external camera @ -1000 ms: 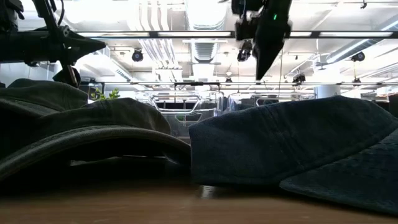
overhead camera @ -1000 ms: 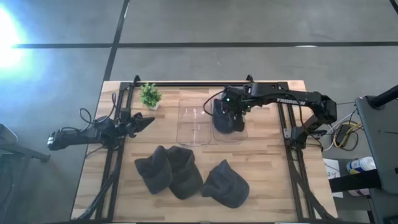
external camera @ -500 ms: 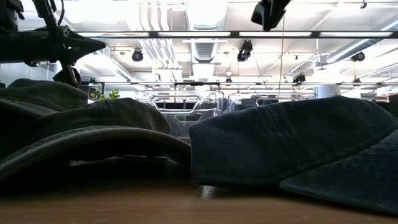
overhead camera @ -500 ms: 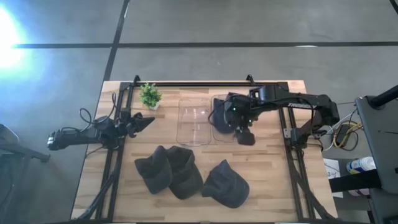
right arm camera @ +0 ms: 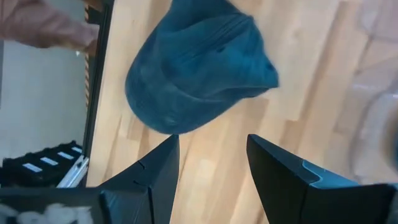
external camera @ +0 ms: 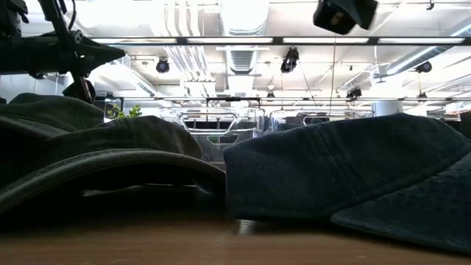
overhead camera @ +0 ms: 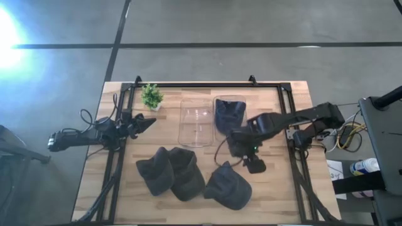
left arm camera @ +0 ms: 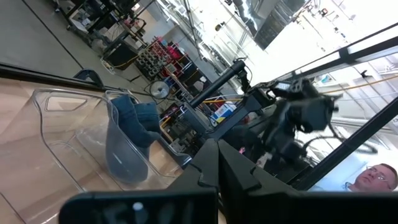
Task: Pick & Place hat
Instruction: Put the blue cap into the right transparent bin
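Observation:
Three dark hats lie crown-up on the near part of the table: two overlapping [overhead camera: 157, 174] [overhead camera: 188, 177] and one to their right [overhead camera: 228, 186], which looks blue in the right wrist view [right arm camera: 199, 62]. A fourth hat [overhead camera: 229, 113] sits inside the right clear bin [overhead camera: 240, 139], also visible in the left wrist view [left arm camera: 134, 118]. My right gripper [overhead camera: 252, 164] [right arm camera: 211, 142] hovers open above the wood just beyond the right-hand hat and touches nothing. My left gripper [overhead camera: 149, 122] waits shut at the table's left side, pointing toward the bins.
An empty clear bin [overhead camera: 196, 123] stands left of the one with the hat. A small potted plant [overhead camera: 151, 96] is at the far left. Black frame rails [overhead camera: 201, 85] run along the far edge and both sides. Bare wood lies near the right edge.
My right gripper has pulled up out of the right bin and swung toward the table's near edge, ending above the wood beside the right-hand hat. The hat in the bin has stayed there. The left arm has kept still.

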Controlling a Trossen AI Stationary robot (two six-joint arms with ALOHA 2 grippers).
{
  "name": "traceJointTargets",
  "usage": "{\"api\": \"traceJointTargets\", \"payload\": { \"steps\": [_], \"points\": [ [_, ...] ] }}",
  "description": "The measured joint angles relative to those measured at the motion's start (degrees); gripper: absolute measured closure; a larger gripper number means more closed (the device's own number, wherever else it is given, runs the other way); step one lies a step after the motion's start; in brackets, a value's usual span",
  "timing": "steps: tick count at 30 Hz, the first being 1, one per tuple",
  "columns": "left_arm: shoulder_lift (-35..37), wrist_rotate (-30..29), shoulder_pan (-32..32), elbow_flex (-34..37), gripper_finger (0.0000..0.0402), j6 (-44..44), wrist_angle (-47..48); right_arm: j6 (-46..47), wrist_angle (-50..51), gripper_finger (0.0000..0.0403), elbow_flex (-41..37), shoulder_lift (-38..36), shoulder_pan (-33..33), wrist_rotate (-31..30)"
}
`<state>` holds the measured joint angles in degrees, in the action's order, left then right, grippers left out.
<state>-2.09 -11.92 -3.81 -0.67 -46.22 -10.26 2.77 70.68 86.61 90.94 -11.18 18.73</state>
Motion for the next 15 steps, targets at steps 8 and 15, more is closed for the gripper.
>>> {"api": "traceJointTargets", "payload": {
  "steps": [8, 15],
  "points": [
    [0.0, -0.4, 0.0, 0.0, 0.0401, 0.3, 0.0, 4.0, -14.9, 0.022, -3.9, 2.5, -1.8, 4.0],
    [0.0, -0.4, 0.0, 0.0, 0.0401, 0.2, 0.0, -3.6, -14.0, 0.022, 3.5, 12.3, -0.1, 6.3]
  ]
}}
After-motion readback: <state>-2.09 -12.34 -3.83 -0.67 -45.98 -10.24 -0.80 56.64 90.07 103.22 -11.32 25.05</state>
